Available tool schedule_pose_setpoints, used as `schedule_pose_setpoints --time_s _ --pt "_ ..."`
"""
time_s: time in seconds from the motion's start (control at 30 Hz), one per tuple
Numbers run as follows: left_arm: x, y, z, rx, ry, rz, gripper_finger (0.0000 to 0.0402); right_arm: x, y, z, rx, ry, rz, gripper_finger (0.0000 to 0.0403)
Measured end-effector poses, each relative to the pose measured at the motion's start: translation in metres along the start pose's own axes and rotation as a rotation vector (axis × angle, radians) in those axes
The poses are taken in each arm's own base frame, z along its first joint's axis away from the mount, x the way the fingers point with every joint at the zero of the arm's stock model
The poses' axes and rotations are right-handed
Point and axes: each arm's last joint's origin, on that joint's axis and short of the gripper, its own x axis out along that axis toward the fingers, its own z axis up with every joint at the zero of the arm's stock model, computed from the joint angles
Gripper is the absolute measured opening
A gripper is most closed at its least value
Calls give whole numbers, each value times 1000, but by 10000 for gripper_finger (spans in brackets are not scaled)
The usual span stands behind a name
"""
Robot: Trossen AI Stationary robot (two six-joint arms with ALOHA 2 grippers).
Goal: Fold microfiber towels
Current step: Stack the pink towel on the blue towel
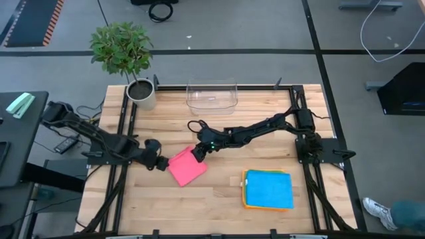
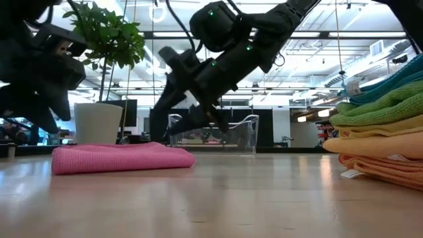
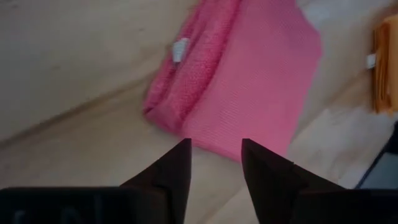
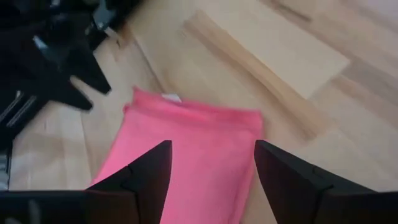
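Observation:
A pink towel (image 1: 186,167) lies folded flat on the table, left of the middle; it also shows in the low view (image 2: 122,157). My left gripper (image 1: 161,163) is open and empty at the towel's left edge, its fingers (image 3: 180,165) pointing at the towel (image 3: 249,81). My right gripper (image 1: 198,153) is open and empty above the towel's far right corner, with the towel (image 4: 186,155) showing between its fingers. In the low view the right gripper (image 2: 198,122) hangs clear above the cloth. A stack of folded towels (image 1: 267,189), blue on top, lies at the near right.
A clear plastic bin (image 1: 212,95) stands at the table's far edge, with a potted plant (image 1: 136,79) at the far left corner. The towel stack (image 2: 383,132) shows green, yellow and orange layers in the low view. Bare wood lies between the pink towel and the stack.

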Motion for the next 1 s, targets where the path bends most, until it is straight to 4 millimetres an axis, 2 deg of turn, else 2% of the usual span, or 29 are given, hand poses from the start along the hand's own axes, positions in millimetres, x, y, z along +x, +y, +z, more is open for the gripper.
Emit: schedule_pose_setpoints --time_s 0.3,0.53,0.73,0.9,1.0 --pt "15 0 -24 -82 -47 35 232 21 -10 -12 -15 5 -13 237" --pt "42 1 -33 -125 -107 81 273 26 -12 -16 -16 -11 -27 237" --pt "52 0 -35 -172 -179 58 271 37 -11 -29 -8 2 4 237" --pt "55 1 -31 -157 -205 78 249 41 -11 -32 -14 -14 -4 233" --pt "62 3 -30 -153 -253 95 230 41 -11 -32 -15 -21 -9 215"
